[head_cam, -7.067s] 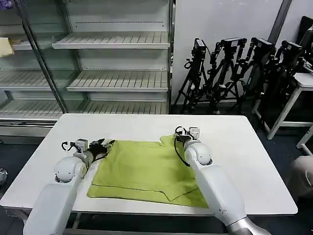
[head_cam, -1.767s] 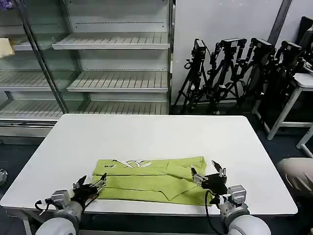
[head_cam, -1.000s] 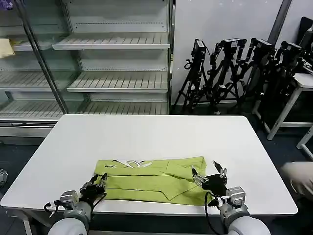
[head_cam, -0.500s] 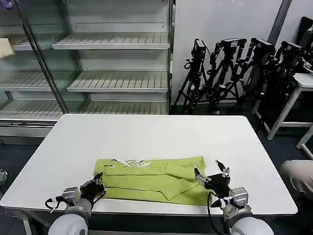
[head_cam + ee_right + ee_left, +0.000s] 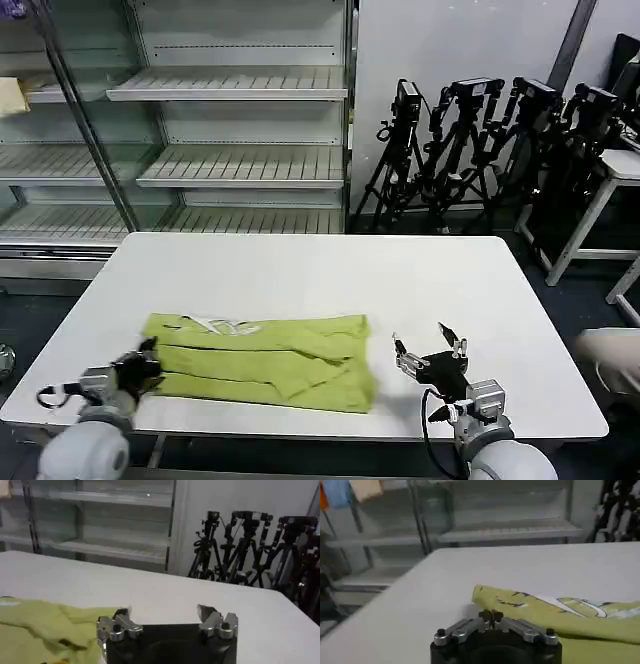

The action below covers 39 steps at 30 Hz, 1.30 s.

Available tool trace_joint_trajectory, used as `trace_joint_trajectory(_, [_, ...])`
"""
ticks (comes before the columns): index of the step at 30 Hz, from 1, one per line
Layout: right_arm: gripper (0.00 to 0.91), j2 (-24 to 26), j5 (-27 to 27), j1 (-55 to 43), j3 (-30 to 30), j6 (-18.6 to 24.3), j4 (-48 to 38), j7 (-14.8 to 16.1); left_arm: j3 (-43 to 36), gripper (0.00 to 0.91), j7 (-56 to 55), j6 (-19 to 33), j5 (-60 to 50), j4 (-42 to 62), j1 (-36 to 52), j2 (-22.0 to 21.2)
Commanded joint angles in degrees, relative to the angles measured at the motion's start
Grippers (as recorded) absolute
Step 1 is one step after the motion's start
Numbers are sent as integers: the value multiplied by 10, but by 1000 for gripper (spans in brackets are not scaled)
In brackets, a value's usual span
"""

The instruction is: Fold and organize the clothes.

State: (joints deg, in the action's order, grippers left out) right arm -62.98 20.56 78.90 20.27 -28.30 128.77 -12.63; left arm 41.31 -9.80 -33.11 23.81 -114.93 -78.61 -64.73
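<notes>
The lime yellow-green T-shirt [image 5: 260,360] lies folded into a long band across the near left half of the white table [image 5: 320,270]. My left gripper [image 5: 146,364] sits at the band's left end, shut on the fabric edge. In the left wrist view its fingertips [image 5: 491,614] are pressed together right at the T-shirt's [image 5: 555,615] near corner. My right gripper [image 5: 428,352] stands open above the table, a short way right of the band's right end and not touching it. In the right wrist view that gripper [image 5: 165,617] holds nothing, and the T-shirt [image 5: 45,627] lies off to one side.
The table's front edge [image 5: 330,432] runs just below the shirt. Metal shelves [image 5: 230,165] stand behind the table, with a small cream cloth [image 5: 12,95] on one. Black tripods [image 5: 480,150] fill the back right. Bare tabletop lies beyond and right of the shirt.
The shirt, spread wider at first, became a folded band. In the last half second the band slid left along with my left gripper; my right gripper stayed open and is now apart from it.
</notes>
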Motion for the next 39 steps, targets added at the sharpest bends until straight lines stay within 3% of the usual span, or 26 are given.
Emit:
trace_joint_trajectory(1, [907,-4,0,-8,-7,3,-6,0,109,10,49,2,-35,-1,-24,86])
trace_joint_trajectory(4, [907,-5,-1,-8,-6,3,-6,0,57,10,45,14,-42,-56,-20,33])
trace_joint_trajectory(15, [907,-3,-11,19,13,6,7,2,-181,10,49,20,-125,-143,1,-73])
trace_joint_trajectory(22, [907,-8,-17,26,26,6,13,2,-250,10,72,31,-185,-110,19,-90])
trace_joint_trajectory(28, [907,-18,-27,27,26,6,13,2,-280,10,62,0,-134,-97,43,-95])
trace_joint_trajectory(39, [907,-31,-40,23,24,4,9,2,-318,10,37,0,-90,-84,61,-102])
